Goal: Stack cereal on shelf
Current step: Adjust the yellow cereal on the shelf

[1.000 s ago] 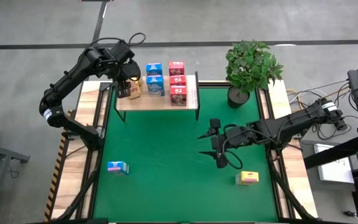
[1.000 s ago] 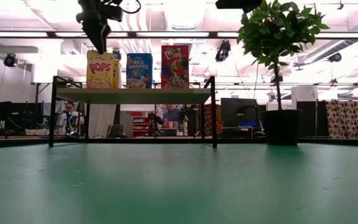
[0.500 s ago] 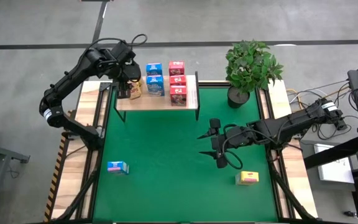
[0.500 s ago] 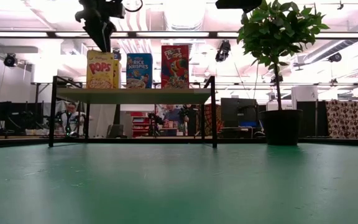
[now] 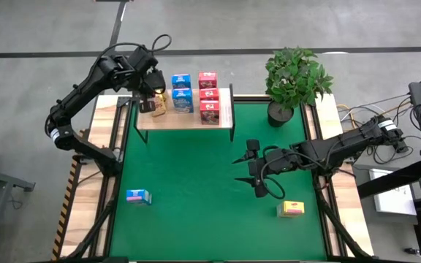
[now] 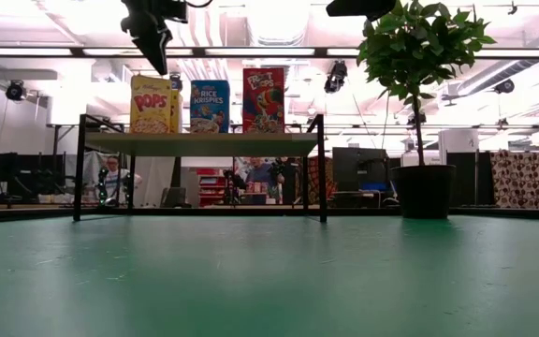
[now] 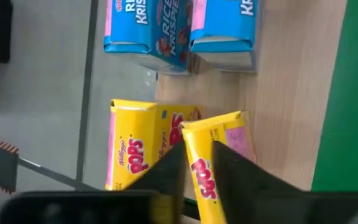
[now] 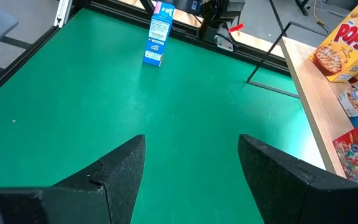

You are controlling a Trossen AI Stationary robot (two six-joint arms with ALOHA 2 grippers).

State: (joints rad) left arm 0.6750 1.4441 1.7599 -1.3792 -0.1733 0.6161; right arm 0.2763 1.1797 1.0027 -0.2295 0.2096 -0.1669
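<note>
The shelf (image 5: 185, 121) stands at the 12 o'clock edge of the desk (image 5: 97, 212), on the far end of the green mat (image 5: 188, 168). It holds seven cereal boxes in three rows running front to back. Two yellow boxes (image 5: 158, 104) are at its 9 o'clock end, two blue boxes (image 5: 183, 101) are in the middle, and three pink-red boxes (image 5: 208, 93) are at its 3 o'clock end. In the left wrist view the two yellow boxes stand touching but not square with each other, the nearer one turned at an angle.

The left end effector (image 5: 146, 91) hangs over the shelf's 9 o'clock end, right above the yellow boxes. In the low view it is raised clear of the top of the yellow box and carries nothing. It is nearly pressed together; whether it is still moving cannot be told.

The right end effector (image 5: 248, 172) hovers over bare mat toward 3 o'clock, spread wide and empty.

Two boxes lie loose on the mat, well apart. A single blue box (image 5: 138, 196) is at about 8 o'clock and a single yellow box (image 5: 292, 209) at about 4 o'clock, near the right end effector. At 1 o'clock a dark pot (image 5: 280, 113) holds a leafy green plant (image 5: 296, 73), just beside the shelf's 3 o'clock end.
</note>
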